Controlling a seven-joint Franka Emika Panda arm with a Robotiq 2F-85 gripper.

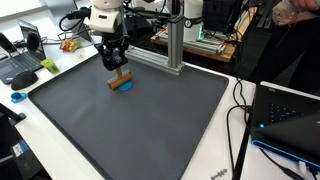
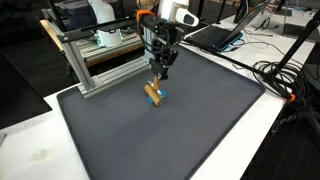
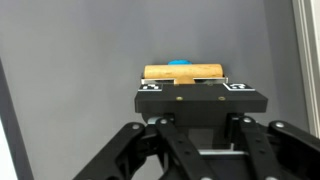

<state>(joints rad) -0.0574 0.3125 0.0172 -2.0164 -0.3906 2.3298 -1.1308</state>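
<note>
A light wooden roller [image 3: 184, 72] lies crosswise at the tips of my gripper [image 3: 195, 92], with a small blue object [image 3: 181, 62] showing just behind it. In both exterior views the gripper [image 1: 117, 68] [image 2: 158, 78] reaches straight down onto the roller [image 1: 119, 83] [image 2: 153, 94], low over the dark grey mat [image 1: 150, 125] [image 2: 190, 130]. Blue [image 1: 127, 87] shows under the roller's end. The jaws look shut on the roller; a black plate with two markers [image 3: 195, 100] hides the contact itself.
An aluminium frame [image 1: 172, 55] [image 2: 95, 65] stands at the mat's back edge, close to the arm. Laptops [image 1: 22, 62] [image 2: 215, 35] sit beside the mat, another [image 1: 290, 115] with cables [image 1: 240, 110] on one side. White table [image 2: 40, 150] rings the mat.
</note>
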